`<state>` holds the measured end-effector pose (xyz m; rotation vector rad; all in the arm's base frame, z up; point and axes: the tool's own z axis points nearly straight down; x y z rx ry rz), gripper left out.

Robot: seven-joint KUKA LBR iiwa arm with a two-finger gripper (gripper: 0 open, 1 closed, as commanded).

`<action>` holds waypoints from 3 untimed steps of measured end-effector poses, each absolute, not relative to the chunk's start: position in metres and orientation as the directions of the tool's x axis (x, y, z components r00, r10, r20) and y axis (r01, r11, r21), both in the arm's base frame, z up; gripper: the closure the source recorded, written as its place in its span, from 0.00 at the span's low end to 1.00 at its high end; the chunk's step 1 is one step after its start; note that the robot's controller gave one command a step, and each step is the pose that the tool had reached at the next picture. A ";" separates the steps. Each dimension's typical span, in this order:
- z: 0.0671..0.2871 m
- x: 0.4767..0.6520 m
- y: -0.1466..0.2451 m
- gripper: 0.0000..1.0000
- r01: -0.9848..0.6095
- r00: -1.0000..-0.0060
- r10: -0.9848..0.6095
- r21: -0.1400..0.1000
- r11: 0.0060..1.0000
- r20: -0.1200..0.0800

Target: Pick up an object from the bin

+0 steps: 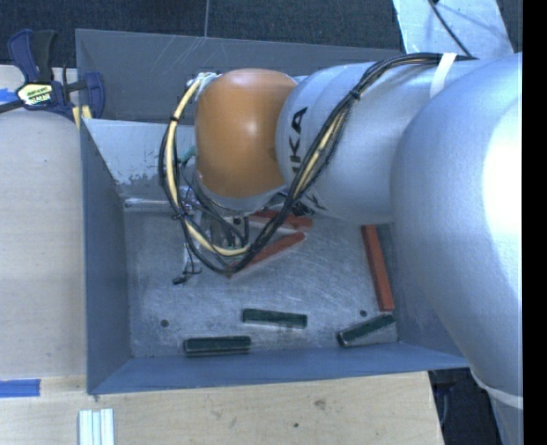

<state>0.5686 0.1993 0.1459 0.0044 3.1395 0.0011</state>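
Tool end low over the back-left part of the floor of the grey bin (104,248); gripper (218,230) shows as dark metal parts under the wrist, mostly masked from above, so how far it stands open cannot be told, nor whether it has hold of anything. Nearest thing: a pair of reddish-brown sticks (285,239), lying flat and slanted just beside the gripper on its right, their left ends running in under the wrist and the cable loops; contact with the gripper cannot be judged. Round orange cover (241,133) sits over the wrist and hides most of what is below it. Yellow and black cables (173,160) loop down the cover's left side and curl beneath it near the floor; more black cables run back along the silver arm (413,146), which comes in from the right and covers the bin's back-right corner. Farther out, an orange-red bar (378,269) lies along the right wall, well apart from the gripper. Toward the near wall, three dark green bars, each apart from the others: middle bar (273,319) on open floor, left bar (217,345) close to the near wall, right bar (366,330) tilted near the near-right corner
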 end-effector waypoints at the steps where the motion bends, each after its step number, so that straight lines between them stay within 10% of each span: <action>1: 0.070 0.595 0.062 0.00 -0.119 -0.993 -0.119 -0.001 0.993 -0.005; 2: 0.072 0.595 0.066 1.00 -0.121 -0.993 -0.121 0.000 0.993 -0.007; 3: 0.200 0.598 0.117 1.00 -0.154 -0.988 -0.154 0.001 0.988 -0.013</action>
